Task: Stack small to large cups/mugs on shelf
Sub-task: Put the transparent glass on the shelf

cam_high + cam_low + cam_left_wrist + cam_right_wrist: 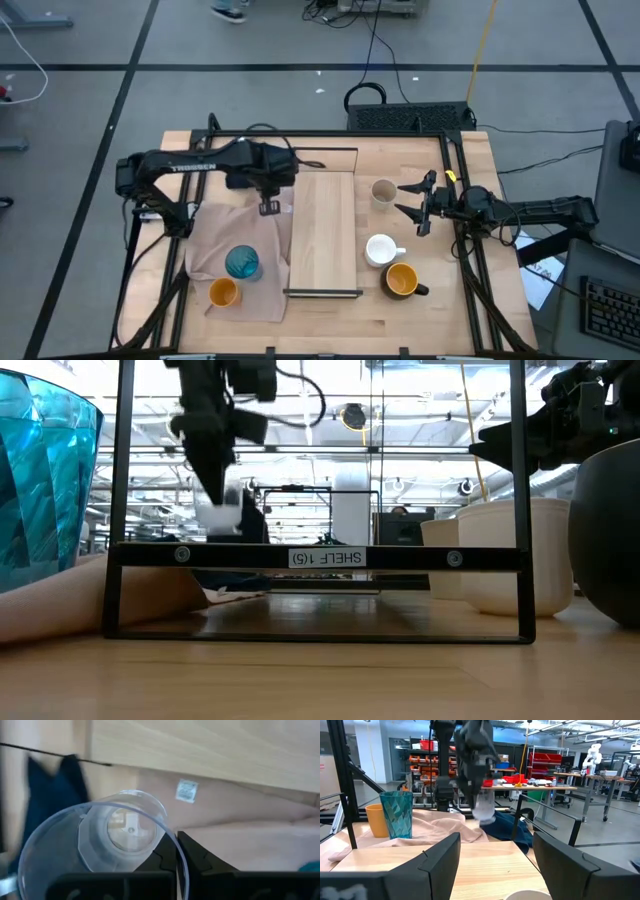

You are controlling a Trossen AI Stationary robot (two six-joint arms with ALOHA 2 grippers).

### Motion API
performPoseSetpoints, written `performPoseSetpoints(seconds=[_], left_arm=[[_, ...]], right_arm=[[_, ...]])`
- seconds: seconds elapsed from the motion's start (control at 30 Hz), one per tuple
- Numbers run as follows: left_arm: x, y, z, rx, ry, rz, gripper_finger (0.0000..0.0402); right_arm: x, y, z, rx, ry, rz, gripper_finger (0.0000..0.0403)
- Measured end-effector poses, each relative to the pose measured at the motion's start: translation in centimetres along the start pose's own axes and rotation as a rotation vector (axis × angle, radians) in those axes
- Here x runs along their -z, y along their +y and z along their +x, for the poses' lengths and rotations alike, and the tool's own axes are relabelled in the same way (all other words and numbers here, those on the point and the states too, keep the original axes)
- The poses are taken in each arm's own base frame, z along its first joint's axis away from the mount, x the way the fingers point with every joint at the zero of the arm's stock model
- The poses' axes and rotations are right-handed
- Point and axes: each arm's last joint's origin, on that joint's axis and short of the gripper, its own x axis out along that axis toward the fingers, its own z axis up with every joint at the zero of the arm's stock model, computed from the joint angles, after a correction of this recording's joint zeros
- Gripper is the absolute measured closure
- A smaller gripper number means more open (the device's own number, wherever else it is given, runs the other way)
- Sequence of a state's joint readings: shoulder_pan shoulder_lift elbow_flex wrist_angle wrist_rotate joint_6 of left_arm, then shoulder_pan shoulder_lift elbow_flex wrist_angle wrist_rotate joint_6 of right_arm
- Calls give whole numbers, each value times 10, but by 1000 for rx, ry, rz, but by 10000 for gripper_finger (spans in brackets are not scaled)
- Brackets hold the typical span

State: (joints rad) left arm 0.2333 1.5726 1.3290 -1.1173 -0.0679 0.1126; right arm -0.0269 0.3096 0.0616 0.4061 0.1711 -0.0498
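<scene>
Left gripper (269, 206) is pinching the glass (107, 837) by its rim above the cloth (215, 240) beside the shelf (323, 235), while the right gripper (418, 203) is waiting open by the beige cup (383, 192).

You have the long light-wood plank shelf (324, 232) in the table's middle. To its left lies the beige cloth (235, 240), with the teal ribbed tumbler (242, 263) on it and the small orange cup (223, 292) at its near edge. To the shelf's right, back to front: beige-grey cup (383, 192), white mug (381, 250), dark-handled orange mug (402, 281).
</scene>
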Motion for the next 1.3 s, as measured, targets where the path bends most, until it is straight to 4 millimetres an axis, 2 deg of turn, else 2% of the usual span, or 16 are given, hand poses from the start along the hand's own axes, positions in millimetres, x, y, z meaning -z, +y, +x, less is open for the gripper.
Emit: performPoseSetpoints(seconds=[0.2,0.37,0.6,0.8,0.97,1.13,1.3], left_arm=[[-12,-8,-41,-19,-65,110,401],[-19,-17,-61,-16,-134,235,401],[-18,-38,-68,-5,-136,553,401],[-18,-55,-70,-37,-143,681,401],[-19,-64,-72,-68,-163,732,401],[-19,-65,-72,-82,-160,710,401],[-21,-60,-72,-133,-163,511,401]], right_arm=[[0,0,0,0,0,0,161],[0,0,0,0,0,0,161],[0,0,0,0,0,0,161],[0,0,0,0,0,0,161],[0,0,0,0,0,2,161],[0,0,0,0,0,3,161],[0,0,0,0,0,3,161]])
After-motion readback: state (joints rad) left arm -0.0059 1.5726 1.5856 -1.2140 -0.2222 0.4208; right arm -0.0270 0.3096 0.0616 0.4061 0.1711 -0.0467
